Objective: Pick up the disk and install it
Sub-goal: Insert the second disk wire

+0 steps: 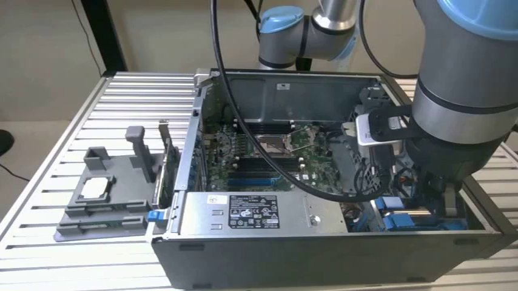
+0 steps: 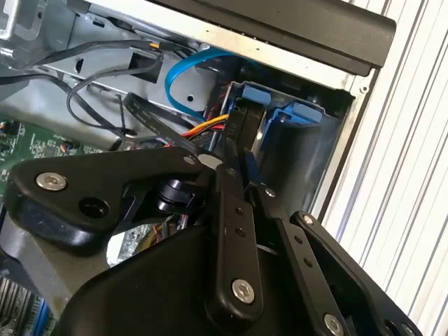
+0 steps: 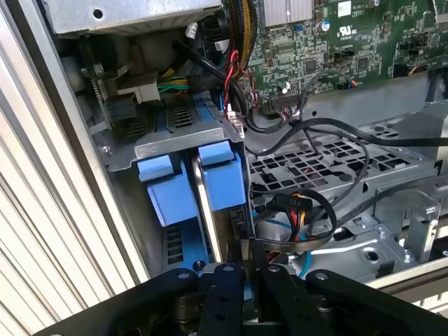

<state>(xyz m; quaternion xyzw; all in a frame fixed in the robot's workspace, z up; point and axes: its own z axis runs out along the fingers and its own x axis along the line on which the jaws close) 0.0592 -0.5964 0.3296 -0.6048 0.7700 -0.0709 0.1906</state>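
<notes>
Blue plastic frames the disk (image 3: 222, 183), which stands on edge in the drive bay (image 3: 178, 143) at the case (image 1: 324, 242) corner, beside a second blue carrier (image 3: 168, 192). Black fingers (image 2: 234, 231) of the gripper (image 3: 246, 269) seem clamped on its thin metal edge, though linkage hides the tips. Installing looks underway; seating it fully calls for a straight push down the slot.

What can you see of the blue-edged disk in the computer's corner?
The disk stands on edge in a grey metal bay at a corner of the open computer case. Bright blue plastic frames its thin silvery edge. The gripper clasps its near end, and another blue holder sits alongside.
</notes>
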